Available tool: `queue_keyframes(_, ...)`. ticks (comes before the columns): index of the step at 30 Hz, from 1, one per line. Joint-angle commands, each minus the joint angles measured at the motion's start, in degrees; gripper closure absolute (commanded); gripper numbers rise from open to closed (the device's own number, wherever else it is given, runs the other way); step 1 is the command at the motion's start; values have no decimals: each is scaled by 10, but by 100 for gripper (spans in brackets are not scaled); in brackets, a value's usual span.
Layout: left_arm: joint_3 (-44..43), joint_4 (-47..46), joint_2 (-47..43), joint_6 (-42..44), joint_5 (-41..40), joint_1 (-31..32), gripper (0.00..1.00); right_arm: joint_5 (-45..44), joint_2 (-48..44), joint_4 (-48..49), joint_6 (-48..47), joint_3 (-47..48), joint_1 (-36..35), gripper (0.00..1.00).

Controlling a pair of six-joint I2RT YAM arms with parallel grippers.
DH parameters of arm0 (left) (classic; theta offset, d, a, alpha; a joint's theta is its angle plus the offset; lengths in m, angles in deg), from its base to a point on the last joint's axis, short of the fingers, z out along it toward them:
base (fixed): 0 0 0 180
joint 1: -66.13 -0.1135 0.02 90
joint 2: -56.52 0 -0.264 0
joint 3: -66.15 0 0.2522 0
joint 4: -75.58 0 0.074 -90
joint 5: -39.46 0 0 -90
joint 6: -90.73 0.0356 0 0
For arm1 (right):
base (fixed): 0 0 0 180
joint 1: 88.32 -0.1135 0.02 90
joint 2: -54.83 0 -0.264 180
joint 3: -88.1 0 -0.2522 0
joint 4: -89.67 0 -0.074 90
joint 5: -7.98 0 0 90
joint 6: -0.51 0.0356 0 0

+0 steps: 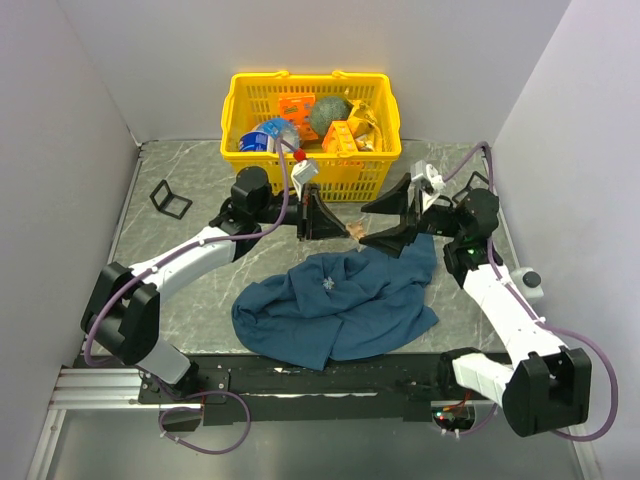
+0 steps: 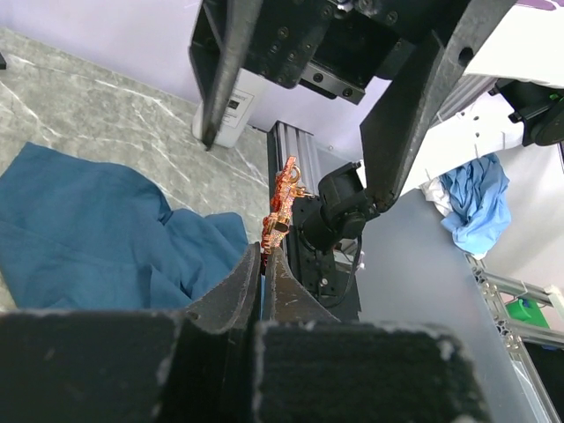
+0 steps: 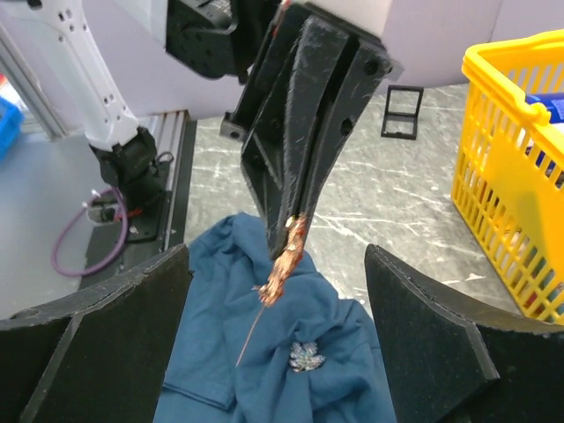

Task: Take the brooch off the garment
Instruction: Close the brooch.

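Right wrist view: brooch (image 3: 284, 264) pinched at very tips of left fingers (image 3: 300, 176), above blue garment (image 3: 220, 352). Right fingers (image 3: 441, 326) spread wide, empty. Risk: marginal hold, thin strand (image 3: 251, 330) dangling; possible slip or snag.

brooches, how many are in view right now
2: an orange-red brooch pinched in the left pincer, a silvery brooch lying on the blue garment. Folds may hide more.
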Motion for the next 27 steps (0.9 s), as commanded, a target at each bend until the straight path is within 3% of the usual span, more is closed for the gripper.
queue_keyframes(1,-2,-6,-18,7,-1,7,99,-19,7,74,61,13,2,13)
queue_keyframes(3,-1,-2,-20,12,-3,7,99,-39,0,39,39,23,10,14)
queue_keyframes(4,1,1,-21,14,-4,7,99,-79,-13,-41,14,38,14,16)
queue_keyframes(7,3,-1,-23,13,-2,7,99,-148,-31,-128,-113,52,22,19)
queue_keyframes(14,3,-6,-19,8,-2,7,99,-186,-46,-298,-245,62,21,22)
queue_keyframes(19,3,-16,-15,-2,2,7,99,-174,-63,-362,-313,51,20,24)
queue_keyframes(27,5,-13,-19,1,-2,8,99,-104,-83,-419,-330,75,17,26)
